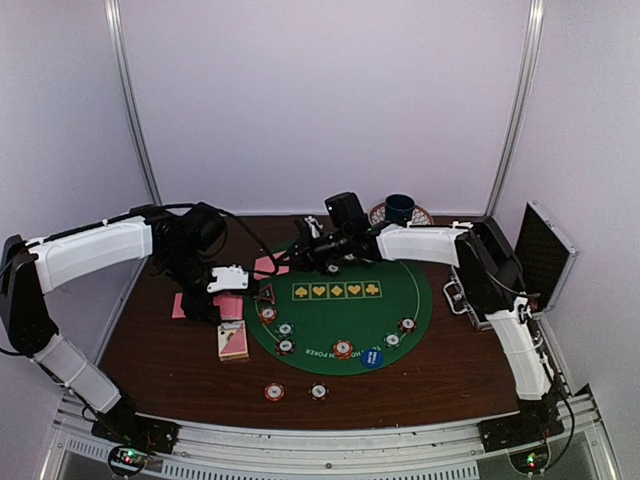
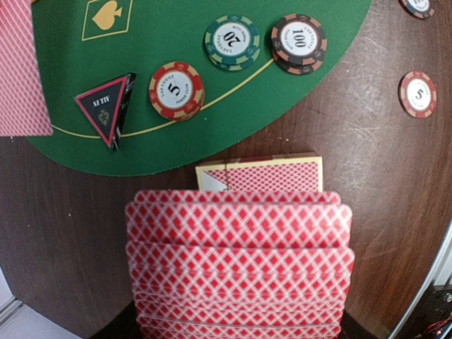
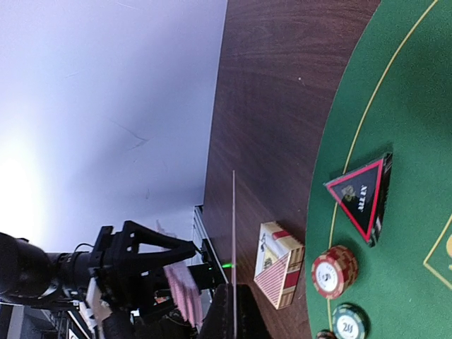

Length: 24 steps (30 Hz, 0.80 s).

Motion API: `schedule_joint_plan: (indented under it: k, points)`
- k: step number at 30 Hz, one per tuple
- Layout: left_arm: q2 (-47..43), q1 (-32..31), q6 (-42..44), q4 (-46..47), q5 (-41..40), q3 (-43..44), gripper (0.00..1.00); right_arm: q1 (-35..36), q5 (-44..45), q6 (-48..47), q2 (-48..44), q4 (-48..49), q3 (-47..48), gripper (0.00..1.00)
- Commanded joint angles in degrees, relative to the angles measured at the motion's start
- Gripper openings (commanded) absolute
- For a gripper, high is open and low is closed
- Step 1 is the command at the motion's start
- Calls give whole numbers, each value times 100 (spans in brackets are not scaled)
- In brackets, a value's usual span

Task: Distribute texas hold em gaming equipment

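Pink-backed card stack (image 2: 240,261), long axis crosswise to the wrist, clamped in left gripper (image 1: 222,295). Right gripper (image 1: 290,262) pinches single card (image 3: 233,247), edge-on to its camera.

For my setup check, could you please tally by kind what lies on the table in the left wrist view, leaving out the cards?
Chips: 5 (one cut off by the top edge)
Triangle marker: 1
Card box: 1
Total: 7
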Motion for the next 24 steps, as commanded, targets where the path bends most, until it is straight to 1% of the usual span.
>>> schedule_joint_plan:
  k: [1,11,13,17,20,24]
  points:
    - [-206,30,-13,-62,-8,0,0,12,256,-431,749,-857,776,0]
    - [-178,30,-20,-108,26,55,0,16,710,-506,2021,-1265,2494,1]
    - [-174,30,-27,-107,33,61,0,12,749,-508,2207,-1383,2728,15]
    - [-150,30,-22,-108,44,67,0,12,971,-876,2037,-1829,2718,38]
    - [-139,34,-20,-113,65,79,0,3,1223,-1265,1710,-2144,2472,50]
    - [-97,30,-30,-105,84,116,0,-1,1505,-1706,1425,-2736,2368,60]
